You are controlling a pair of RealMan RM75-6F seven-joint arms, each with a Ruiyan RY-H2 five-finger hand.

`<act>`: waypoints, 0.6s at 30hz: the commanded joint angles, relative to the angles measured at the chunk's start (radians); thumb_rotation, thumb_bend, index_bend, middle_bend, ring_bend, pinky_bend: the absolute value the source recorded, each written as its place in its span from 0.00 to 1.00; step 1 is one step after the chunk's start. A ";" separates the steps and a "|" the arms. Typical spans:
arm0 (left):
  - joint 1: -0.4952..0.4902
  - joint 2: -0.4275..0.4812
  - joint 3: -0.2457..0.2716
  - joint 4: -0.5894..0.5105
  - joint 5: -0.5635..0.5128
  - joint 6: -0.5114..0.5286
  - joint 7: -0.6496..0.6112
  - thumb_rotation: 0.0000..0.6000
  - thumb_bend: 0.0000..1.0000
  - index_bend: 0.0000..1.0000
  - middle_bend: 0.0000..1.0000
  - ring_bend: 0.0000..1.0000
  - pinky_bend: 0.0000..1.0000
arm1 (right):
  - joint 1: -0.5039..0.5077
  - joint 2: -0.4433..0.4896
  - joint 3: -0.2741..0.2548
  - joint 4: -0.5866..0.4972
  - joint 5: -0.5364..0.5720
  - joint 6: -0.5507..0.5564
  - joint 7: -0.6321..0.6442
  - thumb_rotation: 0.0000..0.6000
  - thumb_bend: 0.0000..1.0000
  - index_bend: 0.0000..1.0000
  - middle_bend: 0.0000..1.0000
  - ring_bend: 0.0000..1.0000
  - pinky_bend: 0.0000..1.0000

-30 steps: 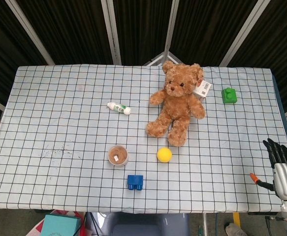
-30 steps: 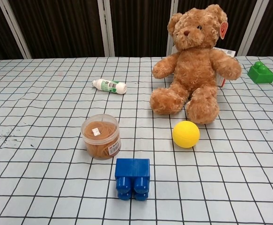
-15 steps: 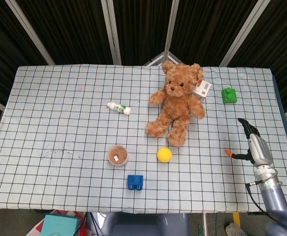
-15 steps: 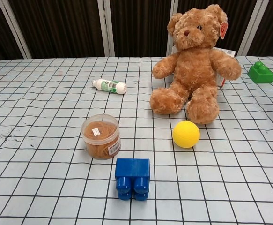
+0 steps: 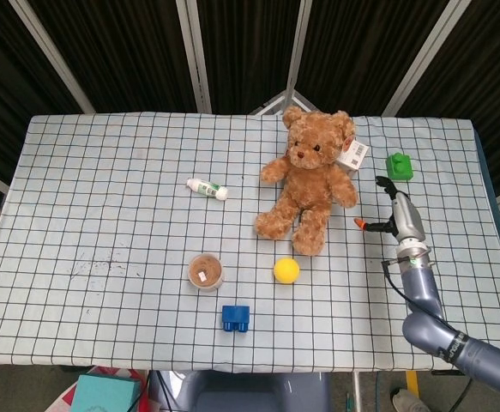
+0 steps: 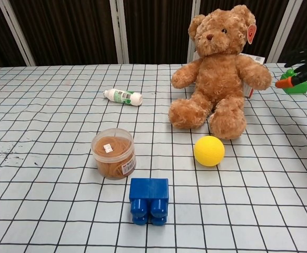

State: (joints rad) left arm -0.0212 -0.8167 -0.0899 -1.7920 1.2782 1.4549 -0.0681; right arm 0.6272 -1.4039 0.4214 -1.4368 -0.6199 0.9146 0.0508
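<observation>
My right hand (image 5: 397,215) hovers over the right part of the checked table (image 5: 104,197), fingers spread and holding nothing; an orange-tipped thumb points left toward the brown teddy bear (image 5: 308,178). In the chest view the same right hand (image 6: 303,68) shows at the right edge, in front of the green block (image 6: 294,86). The green block (image 5: 399,166) lies just beyond the hand in the head view. The teddy bear (image 6: 219,71) sits upright at the back. No view shows my left hand.
A yellow ball (image 5: 286,270) lies in front of the bear. A round tub of rubber bands (image 5: 205,272), a blue block (image 5: 235,318) and a small white bottle (image 5: 207,189) lie to the left. A boxed tag (image 5: 352,154) rests by the bear's arm.
My right hand has moved from the table's front right corner and swung forward and left, ending between the teddy bear and the green block. The objects on the table have stayed put.
</observation>
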 commanded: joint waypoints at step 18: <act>-0.015 0.001 -0.012 0.019 -0.035 -0.039 -0.012 1.00 0.17 0.22 0.06 0.01 0.14 | 0.200 -0.173 0.059 0.153 0.263 0.055 -0.251 1.00 0.20 0.25 0.29 0.19 0.00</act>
State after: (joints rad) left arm -0.0358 -0.8158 -0.1016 -1.7737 1.2435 1.4159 -0.0800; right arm 0.8183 -1.5666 0.4753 -1.2924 -0.3675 0.9618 -0.1890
